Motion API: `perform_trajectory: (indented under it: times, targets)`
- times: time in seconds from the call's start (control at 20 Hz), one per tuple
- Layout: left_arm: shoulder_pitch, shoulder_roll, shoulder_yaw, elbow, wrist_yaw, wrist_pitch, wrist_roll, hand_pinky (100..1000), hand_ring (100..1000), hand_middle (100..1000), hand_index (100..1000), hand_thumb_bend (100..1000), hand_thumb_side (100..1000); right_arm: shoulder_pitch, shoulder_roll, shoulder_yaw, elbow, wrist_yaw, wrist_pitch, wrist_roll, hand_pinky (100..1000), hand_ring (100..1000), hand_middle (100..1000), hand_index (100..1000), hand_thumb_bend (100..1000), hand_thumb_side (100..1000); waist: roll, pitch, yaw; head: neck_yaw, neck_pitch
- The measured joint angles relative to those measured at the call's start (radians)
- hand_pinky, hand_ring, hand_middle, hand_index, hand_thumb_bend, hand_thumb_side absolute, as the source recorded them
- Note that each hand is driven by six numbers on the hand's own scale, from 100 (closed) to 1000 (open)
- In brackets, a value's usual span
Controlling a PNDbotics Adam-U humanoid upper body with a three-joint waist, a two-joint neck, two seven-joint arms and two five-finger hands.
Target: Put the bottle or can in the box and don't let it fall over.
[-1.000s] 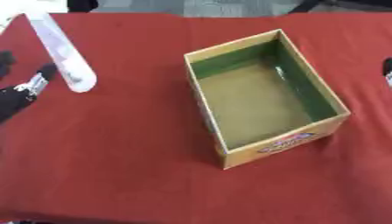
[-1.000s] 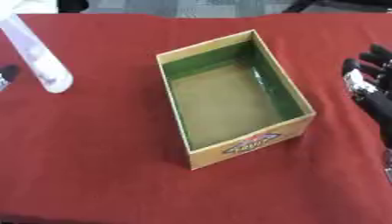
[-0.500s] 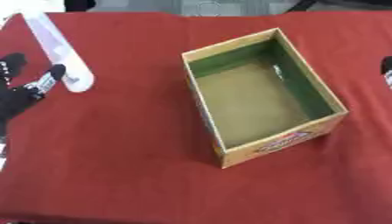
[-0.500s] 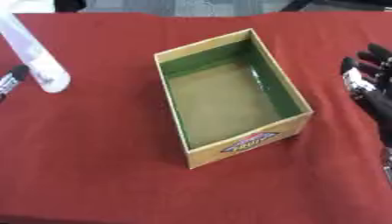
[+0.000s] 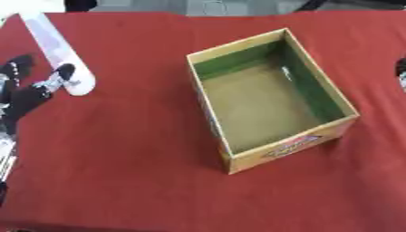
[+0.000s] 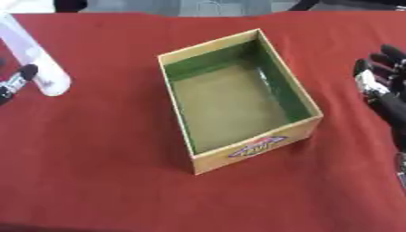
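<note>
Beside the left hand (image 5: 28,97), bottle (image 5: 60,54) leaning top-far-left.

Even, fairly bright light falls from overhead on the red tabletop (image 5: 119,172), and both views are soft all over, with no crisp edge anywhere. The box (image 6: 238,106) throws only a faint shadow along its near left side, a pale glint sits on its green inner wall, and the white bottle (image 5: 57,53) looks nearly washed out. My left hand (image 5: 24,97) and my right hand (image 6: 384,97) at the edges are smeared, their outlines indistinct.
</note>
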Motion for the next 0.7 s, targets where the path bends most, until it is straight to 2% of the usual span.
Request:
perform_trajectory:
  times: [0.7]
  targets:
    - [-0.066, -0.002, -0.007, 0.07, -0.05, -0.024, 0.019, 861, 1000, 877, 916, 722, 437, -0.001, 0.0, 0.004, 0.0, 0.0, 0.0, 0.002, 912, 901, 850, 934, 205, 412, 0.001, 0.0, -0.004, 0.003, -0.022]
